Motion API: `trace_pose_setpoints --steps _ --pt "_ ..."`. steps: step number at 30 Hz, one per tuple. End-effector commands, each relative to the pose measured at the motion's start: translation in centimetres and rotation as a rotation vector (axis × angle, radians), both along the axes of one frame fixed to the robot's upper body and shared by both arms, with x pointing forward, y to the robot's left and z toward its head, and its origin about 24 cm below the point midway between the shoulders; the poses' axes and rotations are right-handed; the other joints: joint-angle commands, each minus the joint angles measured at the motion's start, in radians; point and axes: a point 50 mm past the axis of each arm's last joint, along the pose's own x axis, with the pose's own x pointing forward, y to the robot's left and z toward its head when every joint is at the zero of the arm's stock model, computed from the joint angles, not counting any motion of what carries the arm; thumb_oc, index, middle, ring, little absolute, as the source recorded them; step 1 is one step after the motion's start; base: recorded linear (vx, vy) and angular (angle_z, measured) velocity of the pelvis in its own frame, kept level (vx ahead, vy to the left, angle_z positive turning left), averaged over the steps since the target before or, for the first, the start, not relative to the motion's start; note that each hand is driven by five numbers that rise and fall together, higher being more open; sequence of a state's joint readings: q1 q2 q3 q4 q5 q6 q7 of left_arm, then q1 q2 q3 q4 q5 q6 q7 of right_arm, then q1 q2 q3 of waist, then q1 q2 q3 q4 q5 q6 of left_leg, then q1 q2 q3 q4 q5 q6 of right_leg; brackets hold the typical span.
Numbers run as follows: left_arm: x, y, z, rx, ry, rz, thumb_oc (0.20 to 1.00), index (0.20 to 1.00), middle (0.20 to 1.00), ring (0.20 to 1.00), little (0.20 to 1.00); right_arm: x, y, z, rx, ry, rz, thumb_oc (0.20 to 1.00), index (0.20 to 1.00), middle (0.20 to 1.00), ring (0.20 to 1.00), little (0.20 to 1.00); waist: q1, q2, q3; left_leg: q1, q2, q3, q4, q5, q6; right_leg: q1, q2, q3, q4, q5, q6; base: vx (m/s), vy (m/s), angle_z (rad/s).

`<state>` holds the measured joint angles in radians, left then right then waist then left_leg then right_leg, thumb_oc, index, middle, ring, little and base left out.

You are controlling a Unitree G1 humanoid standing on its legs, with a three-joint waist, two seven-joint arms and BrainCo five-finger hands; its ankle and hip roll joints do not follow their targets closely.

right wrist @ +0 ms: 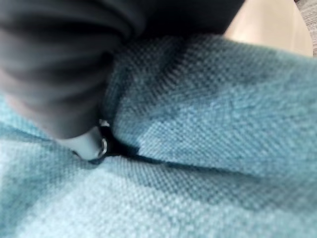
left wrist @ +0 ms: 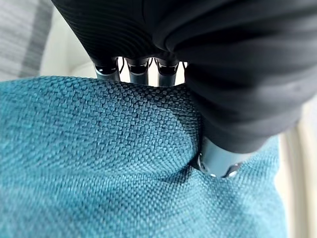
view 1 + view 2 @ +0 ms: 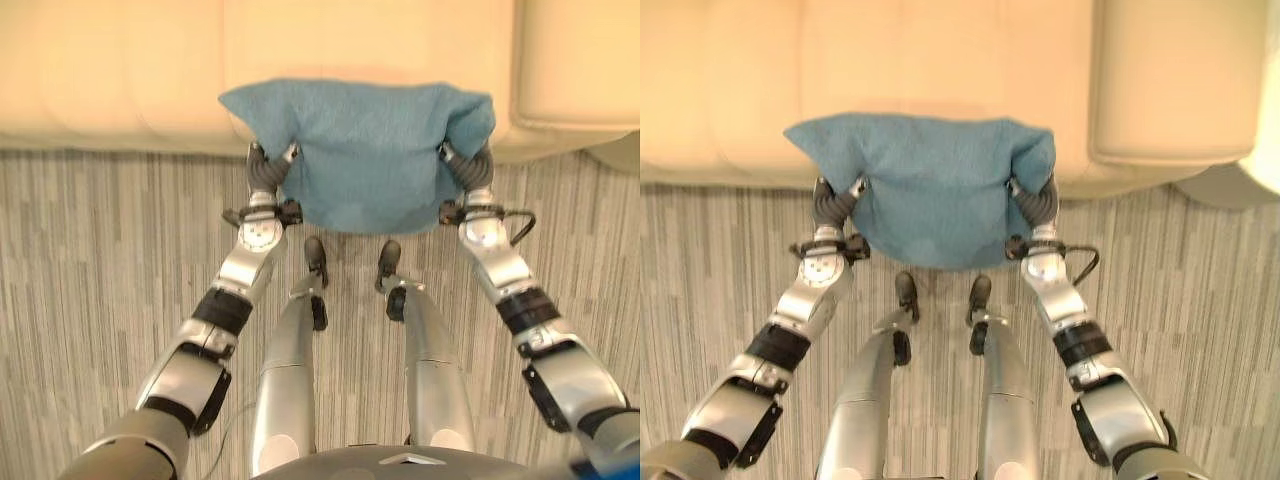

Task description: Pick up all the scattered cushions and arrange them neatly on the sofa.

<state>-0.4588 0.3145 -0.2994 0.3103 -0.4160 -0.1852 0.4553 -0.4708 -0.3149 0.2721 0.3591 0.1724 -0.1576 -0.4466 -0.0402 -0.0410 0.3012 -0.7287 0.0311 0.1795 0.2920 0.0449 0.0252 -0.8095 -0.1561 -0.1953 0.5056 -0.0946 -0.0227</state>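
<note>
Teal woven-fabric cushion [image 3: 365,150] is held up between both hands, over the front edge of the cream leather sofa [image 3: 120,70], above the grey striped floor [image 3: 90,260]. Head views: left hand [image 3: 268,172] & right hand [image 3: 468,165] at the cushion's two sides, fingers hidden. Left wrist view adds detail: thumb [image 2: 218,161] pressed into the weave, fingers [image 2: 138,69] hooked over the edge, gripping. Right wrist view: thumb [image 1: 91,144] dug into a fold, pinching the cloth.

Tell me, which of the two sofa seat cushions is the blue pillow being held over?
The wide cream seat cushion next to the armrest. The blue cushion, held between the left hand and right hand, overlaps its front edge; the right-hand armrest stays uncovered.
</note>
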Motion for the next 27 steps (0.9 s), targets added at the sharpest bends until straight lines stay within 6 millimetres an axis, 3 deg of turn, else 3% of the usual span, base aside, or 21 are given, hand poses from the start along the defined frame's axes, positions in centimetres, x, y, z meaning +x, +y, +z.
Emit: trace_pose_setpoints --steps 1,7,8,11,16,18,20,21,24,26,27 --pt "-1.2 -3.4 1.7 -0.059 -0.15 -0.178 0.2 0.2 0.2 0.2 0.2 -1.3 2.7 2.4 0.06 -0.178 0.17 0.2 0.2 0.2 0.2 0.2 -0.015 0.036 -0.094 0.166 0.009 -0.115 -0.077 -0.047 -0.071 0.197 0.017 0.002 -0.165 0.035 0.094 0.18 -0.099 0.02" --pt "-4.1 -0.7 -2.0 0.0 -0.047 -0.144 0.2 0.2 0.2 0.2 0.2 -4.1 -0.2 -0.7 0.017 -0.093 0.141 0.2 0.2 0.2 0.2 0.2 -0.019 0.027 -0.141 0.429 0.029 -0.089 -0.145 -0.054 -0.082 0.49 0.05 -0.012 -0.292 0.023 0.094 0.13 -0.059 0.0" --pt "-4.1 -0.7 -2.0 0.001 -0.047 -0.144 0.2 0.2 0.2 0.2 0.2 -4.1 -0.2 -0.7 0.017 -0.093 0.141 0.2 0.2 0.2 0.2 0.2 -0.02 0.028 -0.142 0.428 0.029 -0.09 -0.149 -0.05 -0.081 0.491 0.05 -0.013 -0.297 0.028 0.094 0.13 -0.052 -0.04" --pt "-6.2 0.2 -4.5 -0.03 0.05 -0.131 0.2 0.2 0.2 0.2 0.2 -6.0 -1.8 -2.2 -0.015 -0.035 0.11 0.2 0.2 0.2 0.2 0.2 -0.025 0.007 -0.173 0.522 0.043 -0.068 -0.083 -0.088 -0.094 0.66 0.076 -0.009 -0.372 0.008 0.082 0.14 -0.075 0.04" --pt "-7.2 0.2 -6.2 -0.063 0.127 -0.125 0.2 0.2 0.2 0.2 0.2 -6.8 -2.6 -3.3 -0.021 0.017 0.08 0.2 0.2 0.2 0.2 0.2 -0.017 -0.01 -0.185 0.54 0.048 -0.056 -0.014 -0.095 -0.101 0.765 0.079 -0.024 -0.431 0.003 0.08 0.09 0.0 0.06" --pt "-7.2 0.0 -6.4 -0.05 0.141 -0.137 0.2 0.2 0.2 0.2 0.2 -6.9 -3.1 -3.2 -0.031 0.013 0.054 0.2 0.2 0.2 0.2 0.2 -0.018 -0.022 -0.189 0.492 0.069 0.003 -0.041 -0.052 -0.092 0.794 0.073 -0.042 -0.447 0.0 0.085 0.08 0.05 0.29" --pt "-7.1 0.0 -6.2 -0.03 0.139 -0.138 0.2 0.2 0.2 0.2 0.2 -6.7 -3.1 -2.8 -0.037 0.001 0.044 0.2 0.2 0.2 0.2 0.2 -0.013 -0.021 -0.19 0.443 0.083 0.049 -0.05 -0.021 -0.087 0.798 0.08 -0.042 -0.437 -0.013 0.079 0.1 0.112 0.65" --pt "-7.3 0.2 -6.5 -0.021 0.147 -0.13 0.2 0.2 0.2 0.2 0.2 -6.8 -2.6 -2.7 -0.048 -0.005 0.068 0.2 0.2 0.2 0.2 0.2 -0.006 -0.012 -0.202 0.508 0.073 0.049 -0.125 -0.035 -0.078 0.803 0.084 -0.041 -0.42 -0.022 0.09 0.27 0.218 0.37" --pt "-7.7 0.0 -6.7 -0.027 0.154 -0.143 0.2 0.2 0.2 0.2 0.2 -6.9 -2.3 -2.8 -0.054 0.002 0.084 0.2 0.2 0.2 0.2 0.2 -0.004 -0.009 -0.22 0.566 0.046 0.045 -0.177 -0.045 -0.065 0.817 0.068 -0.04 -0.401 -0.027 0.111 0.2 0.194 -0.36" --pt "-7.9 0.1 -6.7 -0.02 0.153 -0.144 0.2 0.2 0.2 0.2 0.2 -6.7 -1.6 -2.7 -0.054 -0.003 0.101 0.2 0.2 0.2 0.2 0.2 0.014 -0.003 -0.226 0.613 0.017 0.053 -0.215 -0.065 -0.037 0.801 0.038 -0.023 -0.32 -0.031 0.138 0.17 0.286 -0.09" --pt "-8.0 0.2 -6.5 -0.01 0.147 -0.153 0.2 0.2 0.2 0.2 0.2 -6.6 -1.1 -2.4 -0.056 -0.014 0.122 0.2 0.2 0.2 0.2 0.2 0.016 0.001 -0.217 0.65 0.002 0.061 -0.242 -0.076 -0.016 0.766 0.01 -0.016 -0.199 -0.016 0.163 0.11 0.213 -0.3"
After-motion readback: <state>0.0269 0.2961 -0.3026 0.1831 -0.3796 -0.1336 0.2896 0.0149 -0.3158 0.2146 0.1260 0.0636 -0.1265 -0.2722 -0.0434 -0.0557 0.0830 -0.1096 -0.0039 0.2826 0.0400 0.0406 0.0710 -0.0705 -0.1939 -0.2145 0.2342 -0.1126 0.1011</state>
